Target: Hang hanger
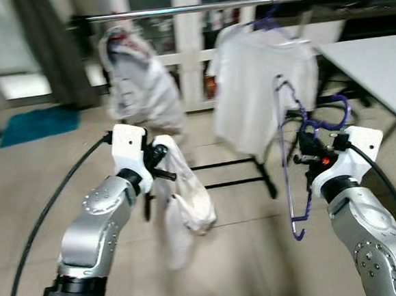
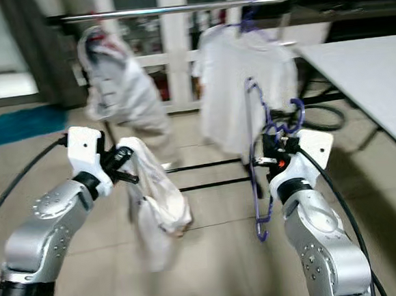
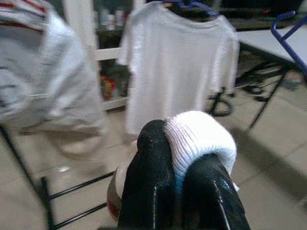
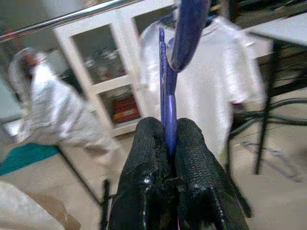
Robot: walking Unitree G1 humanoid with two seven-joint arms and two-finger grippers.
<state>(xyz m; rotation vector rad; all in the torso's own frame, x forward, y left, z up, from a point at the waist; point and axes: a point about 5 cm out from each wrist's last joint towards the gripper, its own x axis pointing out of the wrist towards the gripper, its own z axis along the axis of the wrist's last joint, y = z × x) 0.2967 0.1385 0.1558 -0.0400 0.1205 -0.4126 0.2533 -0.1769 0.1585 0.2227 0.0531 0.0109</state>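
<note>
A: Right gripper?

B: Clenching the purple hanger — fingers pinching tight on the thin frame, no gap between them. The hanger is hanging bare, upright in front of the right arm, hook curling up beside the wrist, lower end dangling toward the floor.

A: Left gripper?

B: Pinching a white garment — a fold of it is bulging out between the two black fingers, the rest is drooping below the left arm.

A: And behind them?

B: A clothes rack is standing just past both arms, black base bars running along the floor, metal rail crossing up top. A white T-shirt is hanging from the rail on another purple hanger, right of centre. A grey-white garment is hanging from the rail further left. The held hanger is sitting well below the rail, near the T-shirt.

A: Farther back?

B: White cabinet with glass doors behind the rack, white table off to the right, teal mat on the floor far left. Head views are blurring a bit.
</note>
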